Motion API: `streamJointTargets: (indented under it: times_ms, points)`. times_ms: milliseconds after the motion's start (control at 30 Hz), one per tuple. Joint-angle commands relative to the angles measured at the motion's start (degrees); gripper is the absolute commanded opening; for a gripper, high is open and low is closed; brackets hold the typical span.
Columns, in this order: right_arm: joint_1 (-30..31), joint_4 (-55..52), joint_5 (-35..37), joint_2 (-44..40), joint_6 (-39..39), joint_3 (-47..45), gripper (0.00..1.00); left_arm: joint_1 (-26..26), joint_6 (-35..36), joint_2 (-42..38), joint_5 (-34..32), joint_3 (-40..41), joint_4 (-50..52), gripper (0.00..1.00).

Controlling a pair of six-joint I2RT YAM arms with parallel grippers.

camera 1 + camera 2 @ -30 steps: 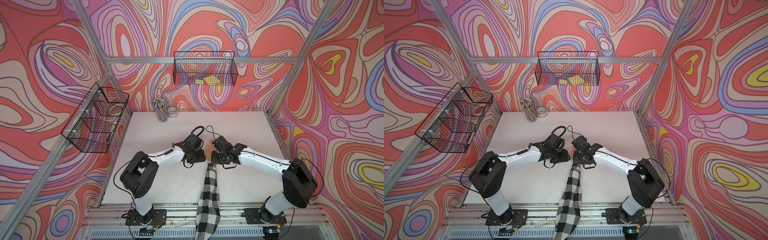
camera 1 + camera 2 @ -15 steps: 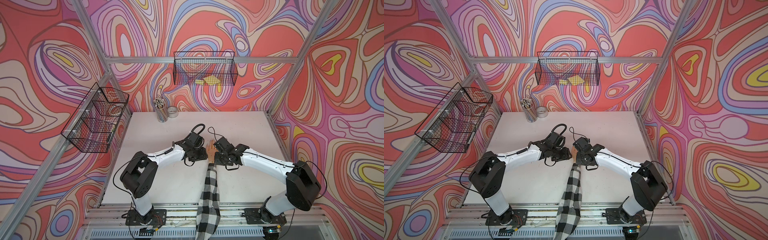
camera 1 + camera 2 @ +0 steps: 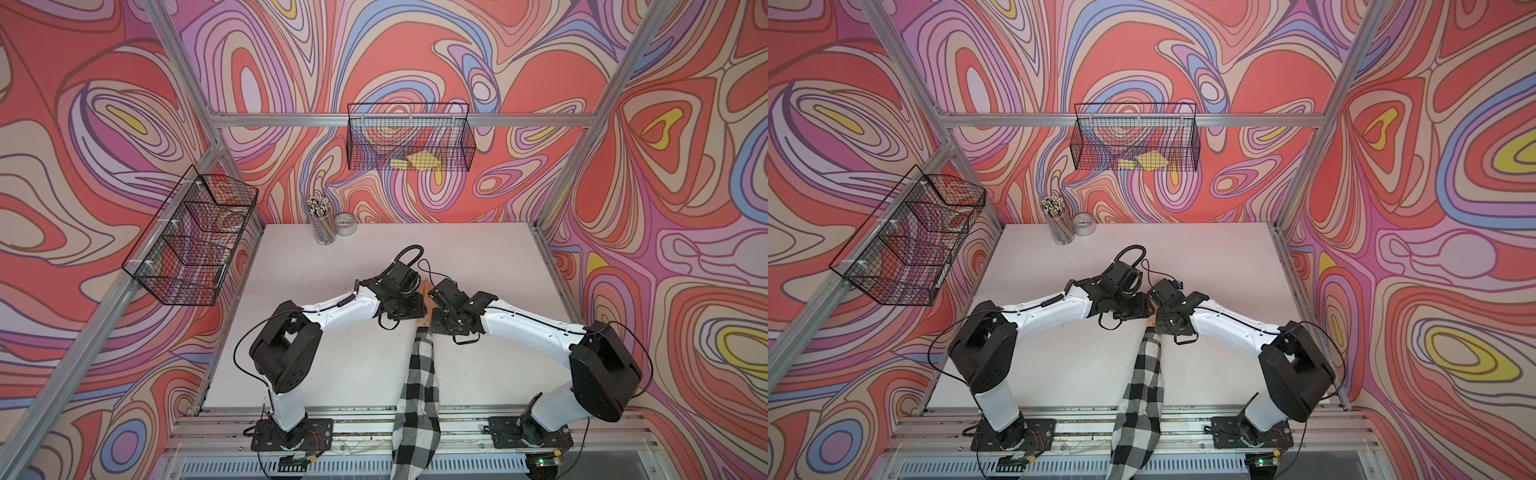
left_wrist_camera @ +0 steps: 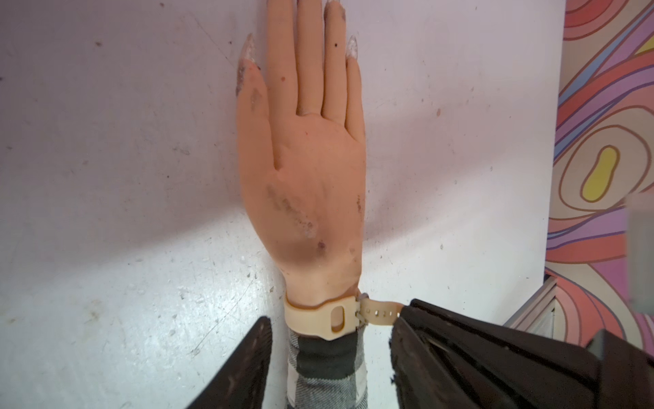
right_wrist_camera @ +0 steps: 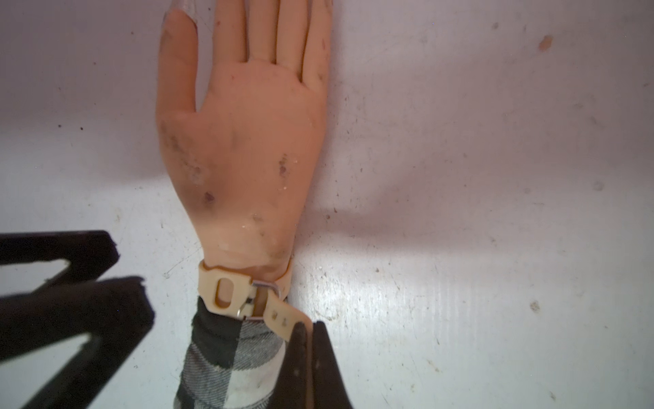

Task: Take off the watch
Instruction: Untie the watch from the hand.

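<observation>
- Currently, a mannequin hand [image 5: 244, 141] lies flat on a white table [image 5: 495, 212], fingers pointing away from the robot, its forearm in a black-and-white checked sleeve [image 5: 226, 354].
- The watch [image 5: 226, 294] is fastened around the wrist of the mannequin hand, right at the sleeve's edge. Only its beige strap and metal buckle [image 5: 263, 297] face up; the dial is out of sight.
- The strap tail [image 5: 283, 317] is out of its keeper loop and sticks out on the little-finger side of the mannequin hand.
- The right gripper [image 5: 306, 331] has its jaws pressed together on the end of that tail, low beside the wrist.
- The left gripper [image 3: 417, 311] sits on the thumb side of the mannequin hand, near the wrist, jaws apart and holding nothing.
- Whether the buckle pin sits in a strap hole cannot be made out.
- The step in hand looks like working the tail free of the buckle. Done well, that probably means drawing the tail outward, away from the buckle on the little-finger side, to lift the pin. The tail can then slip slowly out through the buckle, with the pinch kept firm.
- The left gripper would do best to press or clasp the sleeve just behind the watch, so the mannequin hand does not slide or roll with the pull.
</observation>
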State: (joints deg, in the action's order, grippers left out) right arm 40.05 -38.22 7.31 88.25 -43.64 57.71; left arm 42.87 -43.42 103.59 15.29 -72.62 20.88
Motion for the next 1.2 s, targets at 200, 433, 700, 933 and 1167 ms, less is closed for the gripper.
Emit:
streamJointTargets:
  times_ms: [200, 433, 700, 933, 1167]
  points:
    - [-0.2, 1.5, -0.6, 0.2, -0.7, -1.6, 0.0, 1.8, 1.9, 3.0, -2.6, -3.9, 4.9, 0.57]
    - [-0.2, 2.0, -0.5, -0.5, -0.8, -2.2, 0.0, 2.8, 2.1, 5.5, -2.6, -6.0, 5.6, 0.57]
    - [-0.2, 2.4, -0.7, -0.8, -0.9, -2.8, 0.0, 3.2, 3.0, 7.7, -4.0, -7.2, 7.7, 0.57]
    - [-0.2, 2.4, -0.6, -0.9, -0.9, -2.7, 0.0, 3.1, 3.8, 7.8, -6.1, -6.8, 9.5, 0.57]
    - [-0.3, 2.3, -0.5, -0.7, -0.9, -2.4, 0.0, 2.7, 4.1, 6.7, -7.4, -5.5, 9.8, 0.57]
